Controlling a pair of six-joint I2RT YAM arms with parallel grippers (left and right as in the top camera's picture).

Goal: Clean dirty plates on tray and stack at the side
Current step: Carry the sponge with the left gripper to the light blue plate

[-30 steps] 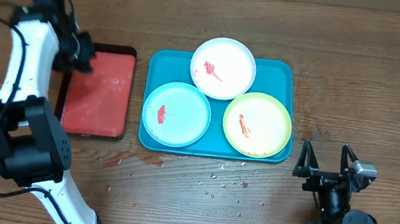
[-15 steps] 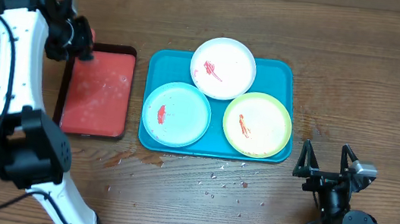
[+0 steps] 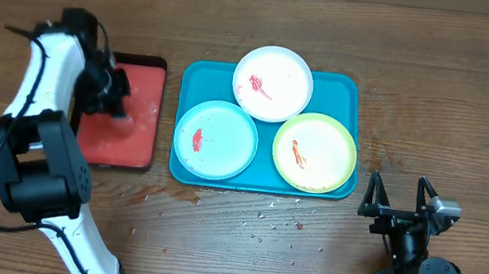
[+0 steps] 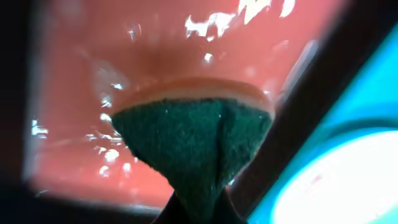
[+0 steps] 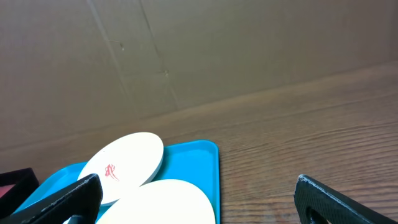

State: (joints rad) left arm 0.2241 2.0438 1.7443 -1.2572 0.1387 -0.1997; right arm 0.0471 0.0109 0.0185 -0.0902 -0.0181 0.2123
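Your left gripper [image 3: 112,90] is clamped on a green-faced scouring sponge [image 4: 193,137], held on the small dark-rimmed red tray [image 3: 122,145] near the worktop's left edge. Just right of it, mid-worktop, the large turquoise plastic tray [image 3: 348,89] carries the sauce-smeared white round plastic plate [image 3: 272,83], pale blue plate [image 3: 216,139] and yellow-green plate [image 3: 315,152]. Your right gripper [image 3: 398,198] stands wide apart by the near right corner, apart from the plates.

Wooden worktop [image 3: 455,97] lies open right of and behind the large turquoise rectangular plastic tray [image 3: 349,86]. Three small round plastic plates, white [image 3: 272,83], pale blue [image 3: 216,139] and yellow-green [image 3: 315,151], crowd the tray floor. A narrow strip separates it from the small dark-rimmed red tray [image 3: 117,145], which is blocked by the left gripper [image 3: 120,108] clamping a green-faced sponge [image 4: 193,143].
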